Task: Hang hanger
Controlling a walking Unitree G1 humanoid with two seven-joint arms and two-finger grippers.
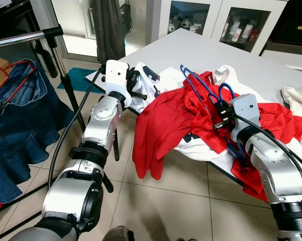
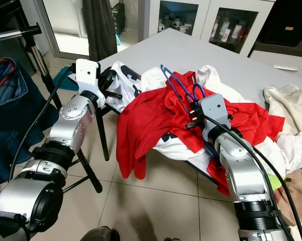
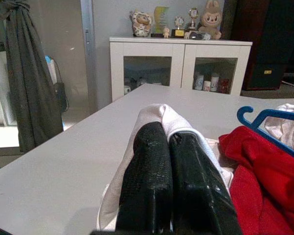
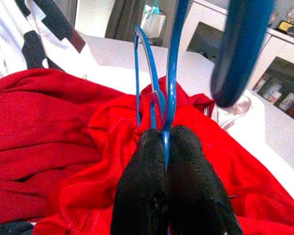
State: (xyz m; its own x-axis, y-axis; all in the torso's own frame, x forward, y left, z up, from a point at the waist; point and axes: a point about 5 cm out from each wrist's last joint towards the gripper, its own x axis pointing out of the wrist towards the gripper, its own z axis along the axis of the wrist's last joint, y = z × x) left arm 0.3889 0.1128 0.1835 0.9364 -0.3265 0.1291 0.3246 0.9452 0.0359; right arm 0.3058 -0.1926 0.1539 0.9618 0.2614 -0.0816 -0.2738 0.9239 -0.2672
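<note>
Left eye view: the blue hanger [image 1: 203, 86] lies on the red garment [image 1: 176, 118], heaped with white clothes at the near edge of the white table [image 1: 201, 52]. The right gripper [image 1: 220, 114] is on the hanger's frame. The left gripper [image 1: 140, 86] rests to the left, over a white garment [image 1: 144, 93]. At far left a clothes rail [image 1: 20, 39] carries a denim skirt [image 1: 17, 120] on a red hanger [image 1: 15, 70].

Right eye view: same arrangement; the red garment drapes over the table's near edge.

Left wrist view: left fingers [image 3: 151, 186] pressed together, white cloth pinched between their tips.

Right wrist view: right fingers [image 4: 142, 191] closed on a thin blue bar of the hanger, red cloth beneath.

Assessment: the hanger looks light, stiff and smooth, so it may pivot or slip in a narrow pinch. The garment is soft and appears partly threaded on, so it would add drag and swing. Hold is best near the hook's neck.
</note>
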